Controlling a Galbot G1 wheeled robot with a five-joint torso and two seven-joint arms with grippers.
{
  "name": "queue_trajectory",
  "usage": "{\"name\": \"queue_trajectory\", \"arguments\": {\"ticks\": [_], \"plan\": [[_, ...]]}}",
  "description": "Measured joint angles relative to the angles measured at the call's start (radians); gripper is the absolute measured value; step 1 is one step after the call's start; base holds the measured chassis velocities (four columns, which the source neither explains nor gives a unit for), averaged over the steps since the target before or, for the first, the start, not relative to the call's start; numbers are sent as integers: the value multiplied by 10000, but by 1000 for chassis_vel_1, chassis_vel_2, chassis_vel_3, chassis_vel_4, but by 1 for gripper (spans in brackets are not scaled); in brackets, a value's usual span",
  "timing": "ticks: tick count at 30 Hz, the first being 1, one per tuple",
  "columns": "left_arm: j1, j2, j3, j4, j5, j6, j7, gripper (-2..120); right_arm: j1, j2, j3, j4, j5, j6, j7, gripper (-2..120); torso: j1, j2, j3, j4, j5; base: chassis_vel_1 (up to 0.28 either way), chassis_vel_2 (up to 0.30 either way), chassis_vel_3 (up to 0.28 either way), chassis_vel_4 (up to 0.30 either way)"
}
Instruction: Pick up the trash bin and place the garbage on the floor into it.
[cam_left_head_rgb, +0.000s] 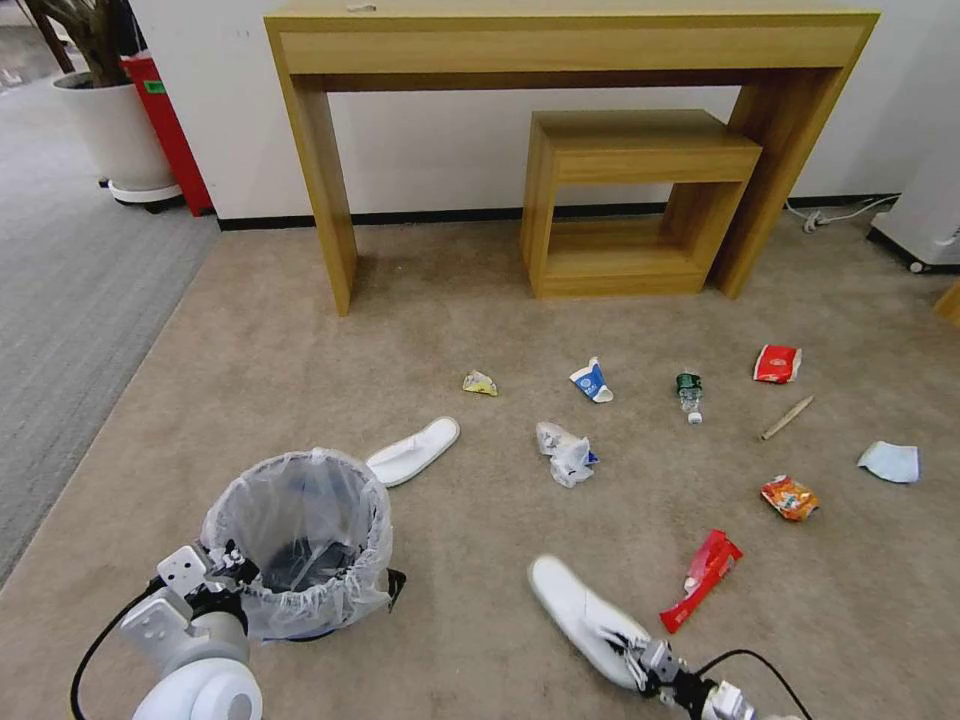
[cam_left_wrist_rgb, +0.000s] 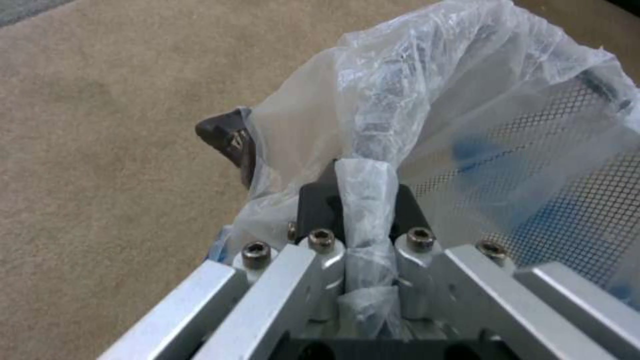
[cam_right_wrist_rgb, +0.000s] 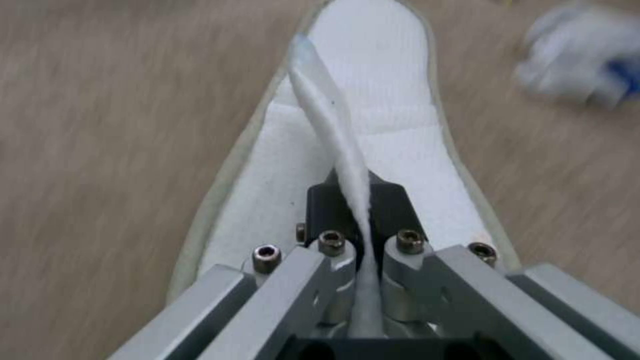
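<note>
I see left gripper (cam_left_wrist_rgb: 363, 220) clamped on bin (cam_left_head_rgb: 300, 545) rim, bag liner (cam_left_wrist_rgb: 467, 100) pinched between jaws; grip at rim likely keeps bin mouth up for loading. Left arm low, reaching forward. Right gripper (cam_right_wrist_rgb: 360, 220) pinching slipper (cam_left_head_rgb: 585, 610) strap, sole hanging flat just beyond fingertips, bin off to its left. Right arm low, wrist angled down. Remaining litter on carpet (cam_left_head_rgb: 450, 300) further ahead.

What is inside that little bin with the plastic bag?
The trash bin, gripped at its rim by the left gripper, holds a whitish bag liner with something blue showing blurrily through it. The crumpled plastic hides the bottom.
</note>
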Motion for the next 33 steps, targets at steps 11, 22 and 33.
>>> {"name": "queue_trajectory", "arguments": {"ticks": [11,22,33], "plan": [[143,120,425,-178,137,38,130,3,426,-996,1488,3326,693,-72,-104,0,0,0,0,2,0,0,0,0,0],[247,243,859,-419,272,90,198,3,1922,-1684,988,6579,1239,-626,45,0,0,0,0,1,-1,0,0,0,0],[457,272,1377,-594,676,82,372,3,4782,-1058,-1287,7014,1499,-615,8,0,0,0,0,3,0,0,0,0,0]]}}
